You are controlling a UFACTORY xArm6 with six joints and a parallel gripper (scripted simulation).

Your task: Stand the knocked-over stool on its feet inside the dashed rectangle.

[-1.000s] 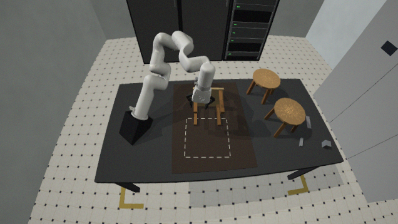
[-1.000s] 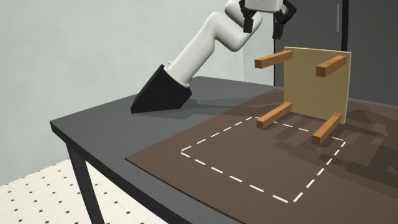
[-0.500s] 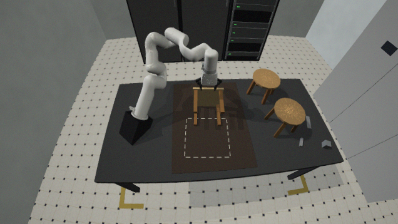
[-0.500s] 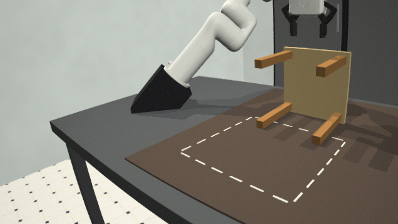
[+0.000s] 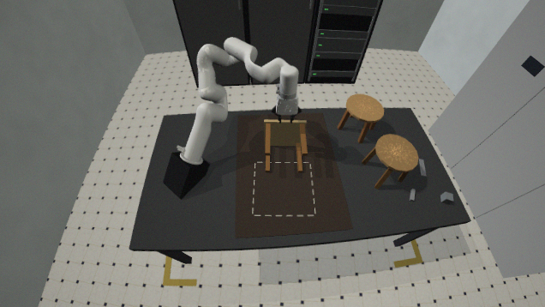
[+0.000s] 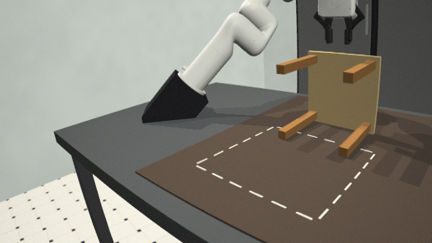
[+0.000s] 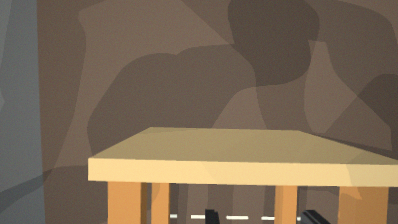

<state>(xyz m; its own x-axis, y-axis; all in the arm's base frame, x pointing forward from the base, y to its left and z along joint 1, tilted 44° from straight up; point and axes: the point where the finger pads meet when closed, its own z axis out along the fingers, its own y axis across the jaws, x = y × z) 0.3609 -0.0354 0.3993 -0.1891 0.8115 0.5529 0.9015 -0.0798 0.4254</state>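
Gripper (image 6: pixel 336 36) hangs just above the tipped stool's (image 6: pixel 343 93) upturned seat edge, jaws half apart, holding nothing.

The top camera hangs high, looking down over the whole table (image 5: pixel 180 223). The exterior camera sits low beside it, sharing the dashed rectangle (image 6: pixel 217 176). The wrist camera peers down close, over the stool (image 7: pixel 235 160).

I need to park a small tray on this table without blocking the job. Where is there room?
Roomiest: the dark strip between the arm's black base and the brown mat, and the table's near edge. Crowded: the right end, with two round stools and small grey blocks. Keep off the dashed rectangle, where the tipped stool must go.
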